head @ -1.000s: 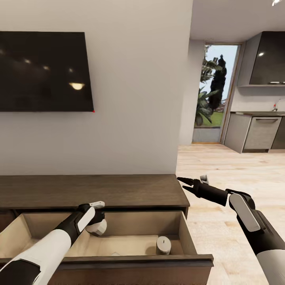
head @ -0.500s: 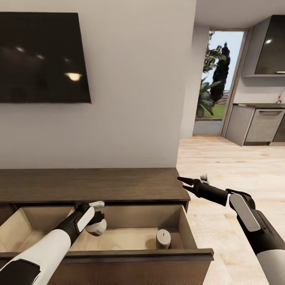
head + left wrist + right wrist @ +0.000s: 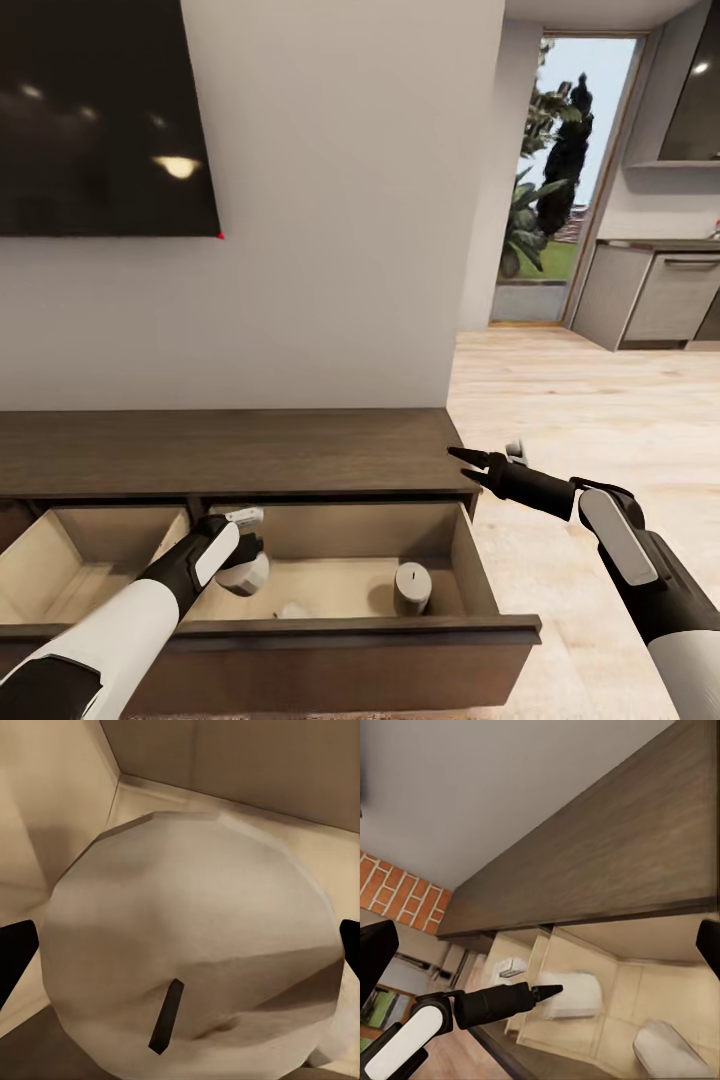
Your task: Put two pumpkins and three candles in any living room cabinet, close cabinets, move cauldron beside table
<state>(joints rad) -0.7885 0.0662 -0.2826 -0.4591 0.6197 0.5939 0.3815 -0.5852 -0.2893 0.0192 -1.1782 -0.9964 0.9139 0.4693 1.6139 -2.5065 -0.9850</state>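
The jaws of the left gripper [image 3: 246,562] were clamped on a beige-grey candle [image 3: 247,574], held above the pale floor of the cabinet's [image 3: 240,455] open drawer [image 3: 480,590], its wick [image 3: 166,1016] showing in the left wrist view. A second candle [image 3: 412,588] stood upright on the drawer floor near the right wall. The right gripper [image 3: 455,463] hung beside the cabinet's right end over the wooden floor [image 3: 590,400], its jaws open and holding nothing.
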